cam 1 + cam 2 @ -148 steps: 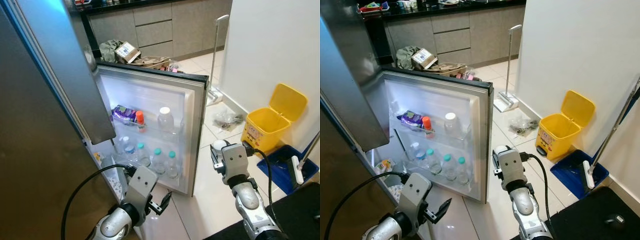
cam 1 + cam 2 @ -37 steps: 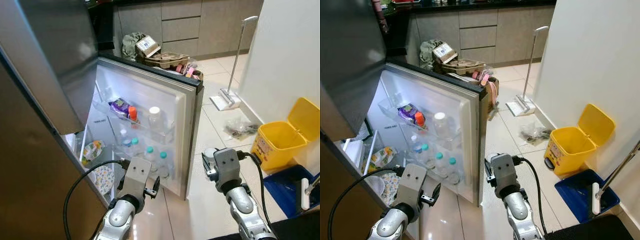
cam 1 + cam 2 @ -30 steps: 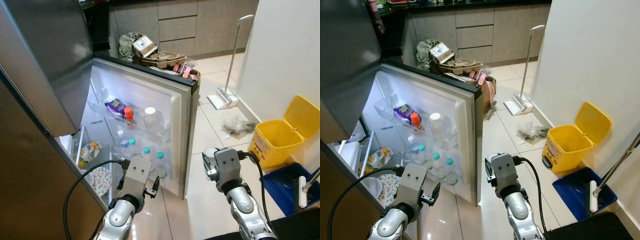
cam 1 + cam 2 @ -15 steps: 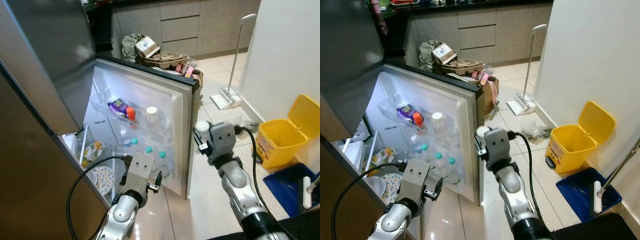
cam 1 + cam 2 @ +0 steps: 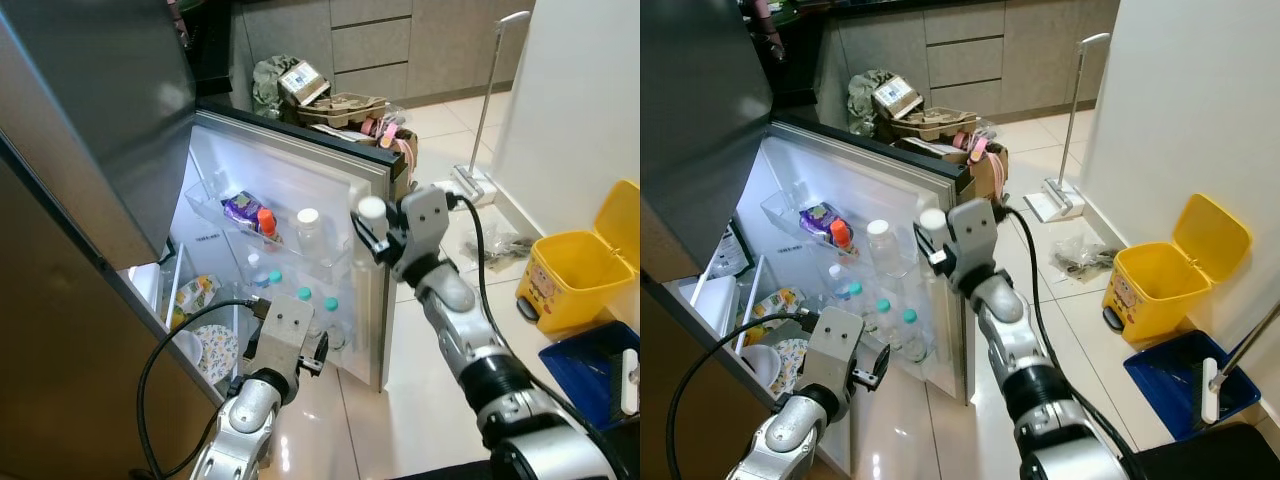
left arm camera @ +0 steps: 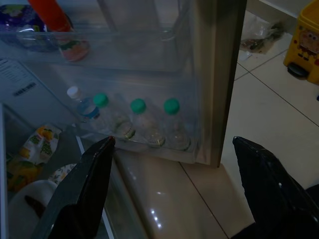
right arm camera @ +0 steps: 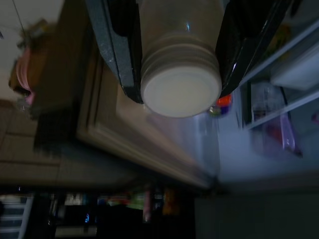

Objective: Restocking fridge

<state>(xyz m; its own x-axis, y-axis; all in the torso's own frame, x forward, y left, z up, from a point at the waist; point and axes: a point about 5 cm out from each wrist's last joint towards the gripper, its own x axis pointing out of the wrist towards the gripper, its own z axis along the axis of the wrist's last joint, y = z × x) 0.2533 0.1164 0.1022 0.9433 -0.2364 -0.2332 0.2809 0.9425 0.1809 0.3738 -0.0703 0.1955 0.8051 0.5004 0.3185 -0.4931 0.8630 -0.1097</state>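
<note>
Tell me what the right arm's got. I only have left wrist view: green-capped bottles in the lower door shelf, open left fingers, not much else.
Observer: The right gripper is shut on a bottle with a white cap.
Operator: Where is it relative to the door?
Observer: It is up at the free edge of the open fridge door, about level with the upper door shelf.
Operator: Anything in that shelf on the edge side?
Observer: Yes, a large clear bottle stands there, upright, beside the orange-capped one.
</note>
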